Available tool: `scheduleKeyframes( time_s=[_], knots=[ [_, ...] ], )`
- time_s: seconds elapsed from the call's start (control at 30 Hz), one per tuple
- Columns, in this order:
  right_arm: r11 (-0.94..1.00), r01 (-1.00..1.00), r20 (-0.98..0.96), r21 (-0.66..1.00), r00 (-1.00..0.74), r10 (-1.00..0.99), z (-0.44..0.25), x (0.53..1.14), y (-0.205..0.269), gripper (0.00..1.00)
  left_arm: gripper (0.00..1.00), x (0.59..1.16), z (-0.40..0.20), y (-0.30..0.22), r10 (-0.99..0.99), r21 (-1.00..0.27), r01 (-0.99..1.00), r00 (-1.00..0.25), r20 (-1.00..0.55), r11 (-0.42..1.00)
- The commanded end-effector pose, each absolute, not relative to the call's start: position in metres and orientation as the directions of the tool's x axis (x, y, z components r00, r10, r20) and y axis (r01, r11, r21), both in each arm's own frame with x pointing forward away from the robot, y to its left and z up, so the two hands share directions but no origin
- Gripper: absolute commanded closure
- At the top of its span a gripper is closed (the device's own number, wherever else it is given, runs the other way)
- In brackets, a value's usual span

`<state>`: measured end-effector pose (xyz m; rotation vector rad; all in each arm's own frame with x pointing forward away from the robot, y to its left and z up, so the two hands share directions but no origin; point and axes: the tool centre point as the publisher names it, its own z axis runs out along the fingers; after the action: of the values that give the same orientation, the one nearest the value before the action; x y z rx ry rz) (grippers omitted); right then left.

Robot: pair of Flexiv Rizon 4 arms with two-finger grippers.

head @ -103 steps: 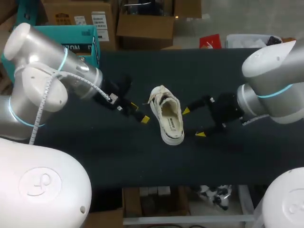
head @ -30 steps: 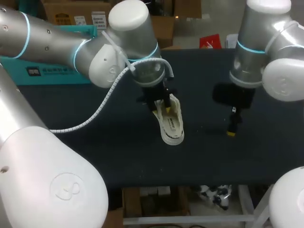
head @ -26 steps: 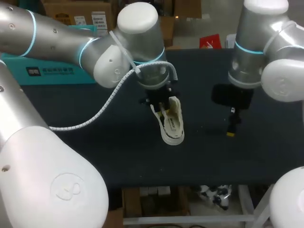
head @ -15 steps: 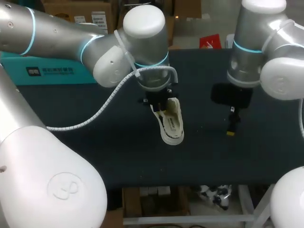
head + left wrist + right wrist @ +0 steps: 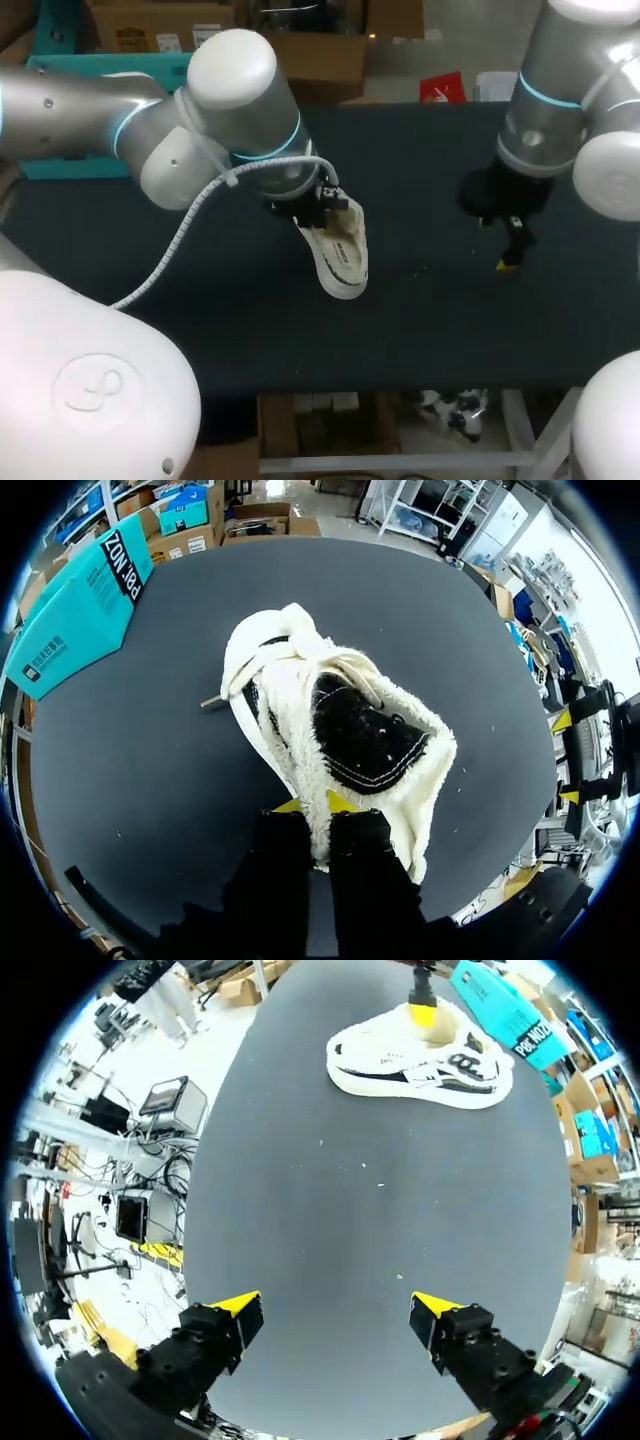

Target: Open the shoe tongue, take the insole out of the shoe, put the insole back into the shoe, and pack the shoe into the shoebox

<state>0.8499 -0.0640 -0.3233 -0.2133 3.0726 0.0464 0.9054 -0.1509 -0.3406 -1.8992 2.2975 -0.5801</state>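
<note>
At centre frame, my left pincer [image 5: 320, 802] is clamped on the upper edge of the white sneaker [image 5: 338, 258], one finger on each side, above the dark surface [image 5: 200, 330]. Well apart at right, my right pincer [image 5: 335, 1312] hangs wide open, holding nothing.

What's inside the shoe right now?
The shoe shows fleecy white lining around a pale cream hollow, with the left gripper pinching its rim. The insole, pale with dark lettering, can be seen in the heel part.
</note>
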Motion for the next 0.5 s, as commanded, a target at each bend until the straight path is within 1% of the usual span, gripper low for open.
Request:
scheduleKeyframes(
  time_s=[0.03, 0.13, 0.37, 0.5],
  knots=[
    [0.977, -0.213, 0.074, -0.007, -0.975, -0.211, -0.315, 0.866, -0.058, 0.0, 1.0, 0.907, -0.338, -0.142, -0.936, -0.363, -0.918, -0.256, 0.242, 0.158],
    [0.982, -0.186, 0.092, -0.023, -0.979, -0.183, -0.309, 0.867, -0.055, 0.0, 1.0, 0.908, -0.337, -0.139, -0.931, -0.37, -0.911, -0.281, 0.233, 0.182],
    [0.986, -0.165, 0.054, -0.02, -0.985, -0.164, -0.299, 0.862, -0.052, 0.0, 1.0, 0.911, -0.329, -0.129, -0.915, -0.394, -0.893, -0.328, 0.236, 0.218],
    [0.985, -0.173, 0.034, 0.008, -0.984, -0.173, -0.297, 0.862, -0.053, 0.0, 1.0, 0.914, -0.319, -0.126, -0.89, -0.422, -0.868, -0.387, 0.242, 0.263]
  ],
)
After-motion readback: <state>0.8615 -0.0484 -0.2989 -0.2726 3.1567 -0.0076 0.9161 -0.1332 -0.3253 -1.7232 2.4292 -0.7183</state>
